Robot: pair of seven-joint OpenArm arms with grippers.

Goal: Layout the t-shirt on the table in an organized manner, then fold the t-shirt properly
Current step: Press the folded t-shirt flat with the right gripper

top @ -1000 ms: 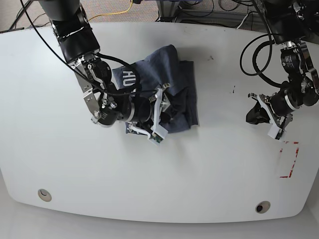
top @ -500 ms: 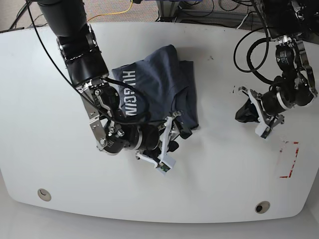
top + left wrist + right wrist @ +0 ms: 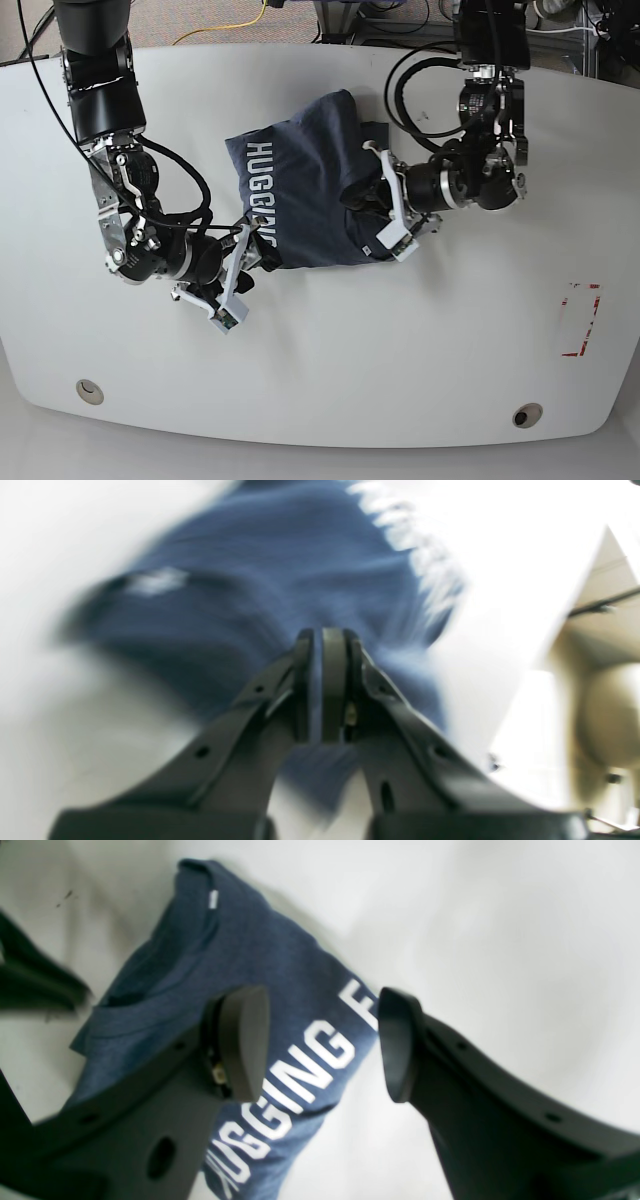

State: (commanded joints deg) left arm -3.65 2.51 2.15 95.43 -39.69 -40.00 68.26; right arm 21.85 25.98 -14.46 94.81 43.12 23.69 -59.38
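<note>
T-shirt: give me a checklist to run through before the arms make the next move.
1. Shirt laid out flat: not ok, it is bunched toward the left arm's side.
2. Lettering facing up: ok.
3. Right gripper open: ok, jaws well apart.
4. Left gripper over the shirt: ok.
5. Left gripper pinching cloth: no, the cloth lies beyond the fingertips.

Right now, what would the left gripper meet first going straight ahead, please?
The left gripper would probably meet the t-shirt first; the blurred wrist view leaves the distance unclear.
</note>
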